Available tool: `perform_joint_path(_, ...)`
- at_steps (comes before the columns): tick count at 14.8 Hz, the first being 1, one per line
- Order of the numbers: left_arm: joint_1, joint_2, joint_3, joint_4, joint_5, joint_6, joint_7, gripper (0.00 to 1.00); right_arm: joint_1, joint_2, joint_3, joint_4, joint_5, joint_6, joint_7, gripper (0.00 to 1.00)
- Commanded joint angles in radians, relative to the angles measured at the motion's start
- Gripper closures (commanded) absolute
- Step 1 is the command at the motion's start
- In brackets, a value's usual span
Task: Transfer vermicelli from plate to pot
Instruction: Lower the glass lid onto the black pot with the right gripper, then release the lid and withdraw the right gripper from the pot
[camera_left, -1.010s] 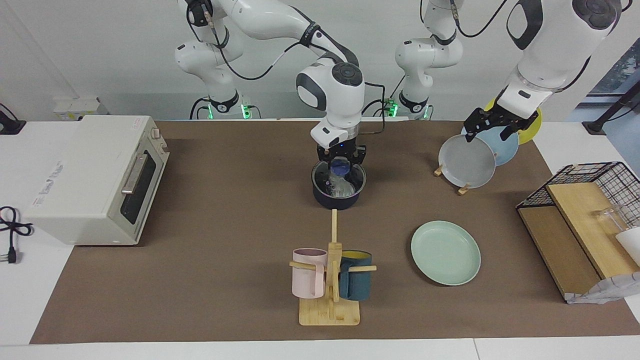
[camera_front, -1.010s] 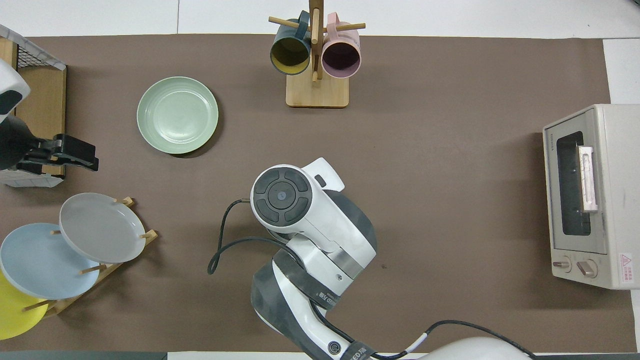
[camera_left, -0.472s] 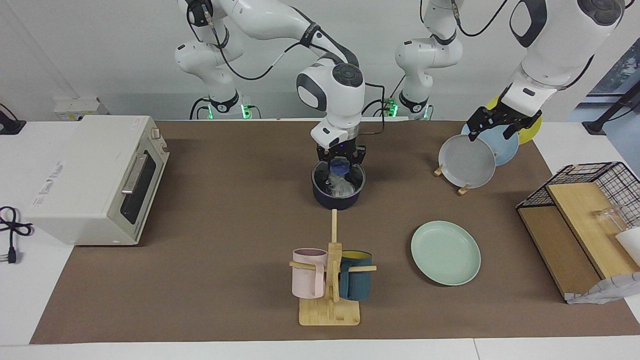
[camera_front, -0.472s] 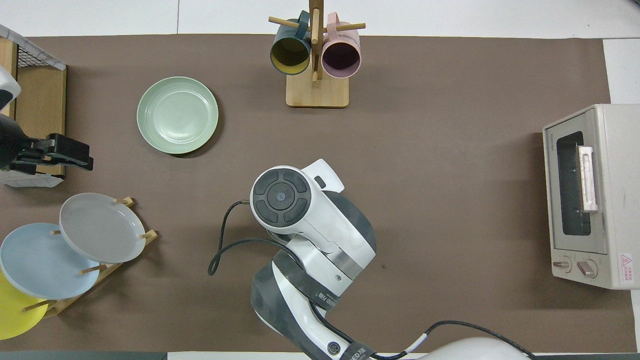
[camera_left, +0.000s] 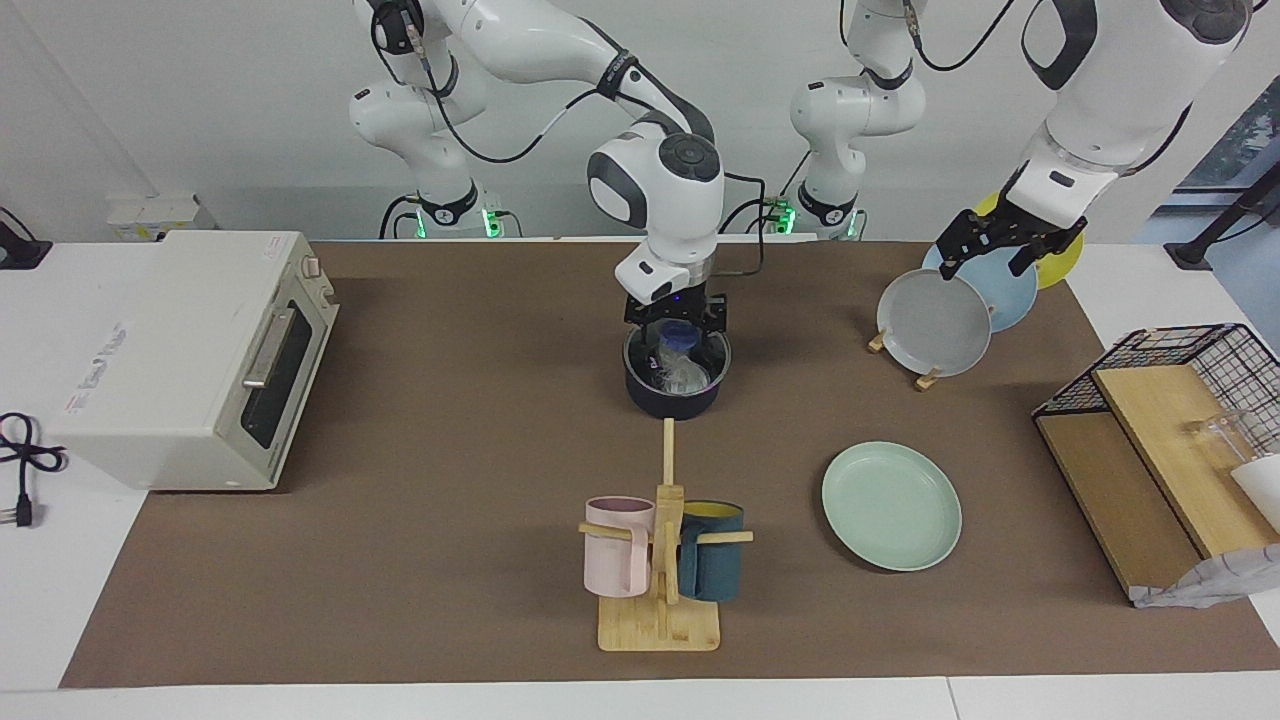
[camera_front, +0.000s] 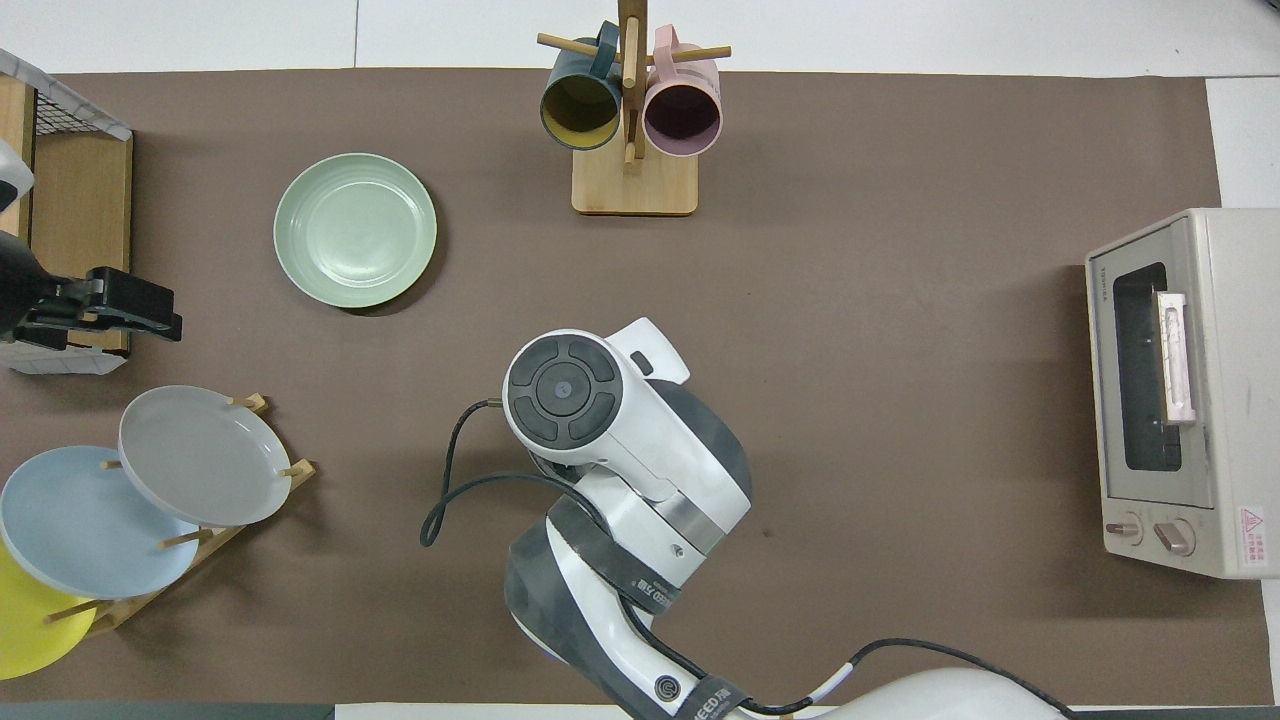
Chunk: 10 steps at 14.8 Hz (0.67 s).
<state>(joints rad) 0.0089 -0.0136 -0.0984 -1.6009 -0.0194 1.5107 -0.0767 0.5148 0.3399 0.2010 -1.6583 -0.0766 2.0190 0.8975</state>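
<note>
Two small shifts marked this moment. The right gripper (camera_left: 677, 322), which a second earlier had hung slightly lower over the pot (camera_left: 676, 398), had risen a little and now stood just above its rim. The left gripper (camera_left: 982, 262) had drifted slightly higher and toward the left arm's end of the table, over the rack of plates (camera_left: 934, 325), where that arm appeared to be waiting. The vermicelli (camera_left: 683, 373) lay as a pale, glassy clump inside the pot, near the middle of the table and nearer to the robots than the mug tree (camera_left: 663, 560). The mint-green plate (camera_left: 891, 506) sat bare, farther from the robots than the pot and toward the left arm's end. Judged from this, the transfer was as good as done, with only the right arm's retreat left. Both claws were open. A strand might yet have been clinging to the right one, though that was unclear. The facing view alone showed the pot and the noodles. In the overhead view the right arm's bulky wrist (camera_front: 565, 392) covered both completely. What the overhead view added was a straight look into the plate (camera_front: 355, 230), confirming that no noodles remained on it, and the left gripper (camera_front: 125, 310) seen side-on.
</note>
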Motion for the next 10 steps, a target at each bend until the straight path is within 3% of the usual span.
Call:
perform_joint_path(1, 0.011, -0.014, -0.009, 0.001, 0.023, -0.021, -0.005, 0.00, -0.065, -0.082, -0.041, 0.012, 0.003, -0.080, -0.141, 0.00)
perform_joint_path(5, 0.011, -0.014, -0.009, 0.001, 0.023, -0.021, -0.005, 0.00, -0.085, -0.188, -0.198, 0.009, 0.020, -0.241, -0.392, 0.00)
perform_joint_path(8, 0.011, -0.014, -0.009, 0.001, 0.023, -0.021, -0.005, 0.00, -0.189, -0.290, -0.232, 0.012, 0.018, -0.373, -0.538, 0.00)
perform_joint_path(10, 0.011, -0.014, -0.009, 0.001, 0.023, -0.021, -0.006, 0.00, -0.277, -0.312, -0.233, 0.063, 0.020, -0.465, -0.650, 0.00)
